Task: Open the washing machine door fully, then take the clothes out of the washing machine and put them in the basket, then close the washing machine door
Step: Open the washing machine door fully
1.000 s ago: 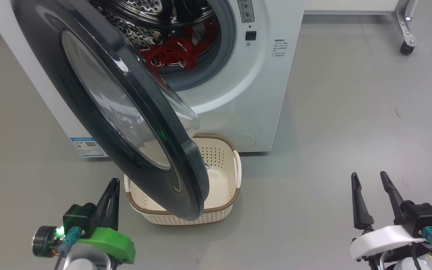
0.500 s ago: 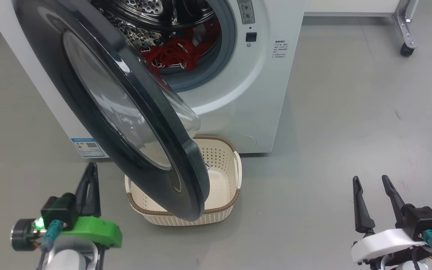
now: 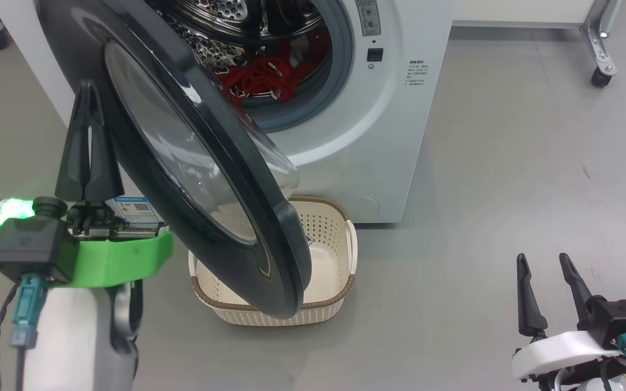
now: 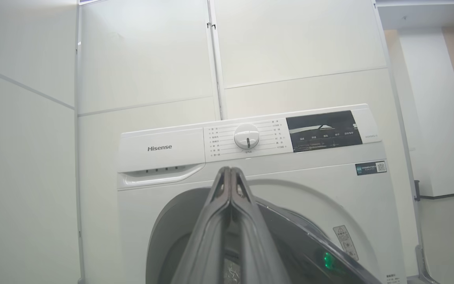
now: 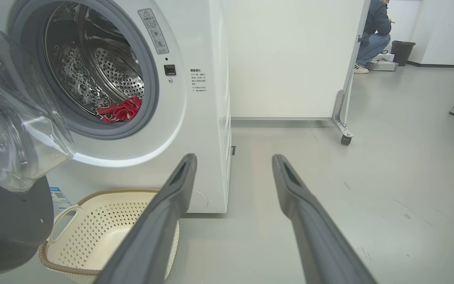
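The part-open door (image 3: 182,163) lies just right of the closed left pincer (image 3: 88,87), the nearer one; the open right pincer (image 3: 542,258) sits well apart.

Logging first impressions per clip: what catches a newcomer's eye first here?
The black-rimmed washing machine door hangs partly open mid head view, above the cream basket. Behind it, red clothes lie in the steel drum. The shut left gripper stands left of the door.

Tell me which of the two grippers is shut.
The left gripper, on the green mount: its two fingers are pressed together, beside the washing machine door. The right gripper, on the white mount, has its fingers spread apart.
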Controlling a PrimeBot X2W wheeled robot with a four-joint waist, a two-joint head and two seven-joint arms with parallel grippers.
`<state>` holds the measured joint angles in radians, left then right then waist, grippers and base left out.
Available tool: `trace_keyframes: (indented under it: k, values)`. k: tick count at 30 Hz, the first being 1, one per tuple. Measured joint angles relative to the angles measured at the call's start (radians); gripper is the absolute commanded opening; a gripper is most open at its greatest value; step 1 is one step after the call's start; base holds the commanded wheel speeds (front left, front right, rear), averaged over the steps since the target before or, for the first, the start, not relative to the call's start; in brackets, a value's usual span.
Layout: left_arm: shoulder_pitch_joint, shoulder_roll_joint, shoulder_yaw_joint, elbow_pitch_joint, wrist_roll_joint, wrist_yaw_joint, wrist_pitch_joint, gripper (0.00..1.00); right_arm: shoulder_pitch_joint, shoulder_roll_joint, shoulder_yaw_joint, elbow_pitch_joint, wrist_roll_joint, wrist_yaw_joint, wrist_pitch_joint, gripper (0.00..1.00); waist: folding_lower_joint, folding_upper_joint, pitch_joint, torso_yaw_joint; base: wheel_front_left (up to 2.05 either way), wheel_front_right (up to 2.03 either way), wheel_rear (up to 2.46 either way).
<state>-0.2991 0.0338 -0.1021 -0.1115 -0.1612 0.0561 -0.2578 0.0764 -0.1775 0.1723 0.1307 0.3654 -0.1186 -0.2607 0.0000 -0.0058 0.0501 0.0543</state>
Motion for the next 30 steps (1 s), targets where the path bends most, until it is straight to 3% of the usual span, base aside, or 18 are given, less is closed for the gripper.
trace_keyframes:
  k: [4,15,26,30]
  values:
    - [-0.031,0.0,-0.072,-0.06,-0.001,-0.027,0.0,0.0,0.0,0.005,0.0,0.0,-0.002,0.0,0.0,1.0,0.0,0.0,0.001,0.003,0.0,0.0,0.0]
    - [-0.04,0.003,-0.42,-0.085,-0.125,-0.115,0.063,0.0,0.0,0.013,0.002,-0.002,-0.011,0.001,0.0,1.0,0.0,0.0,0.013,0.003,0.0,0.0,0.0]
    - [-0.037,0.01,-0.654,-0.052,-0.217,-0.122,0.185,0.0,0.0,0.023,-0.006,-0.003,-0.012,0.003,0.0,1.0,0.0,0.0,0.031,0.004,0.0,0.0,0.0]
    - [-0.026,0.012,-0.659,-0.002,-0.263,-0.082,0.212,0.0,-0.001,0.023,-0.006,-0.003,-0.016,0.003,0.0,1.0,0.0,0.0,0.039,0.009,0.0,0.0,0.0]
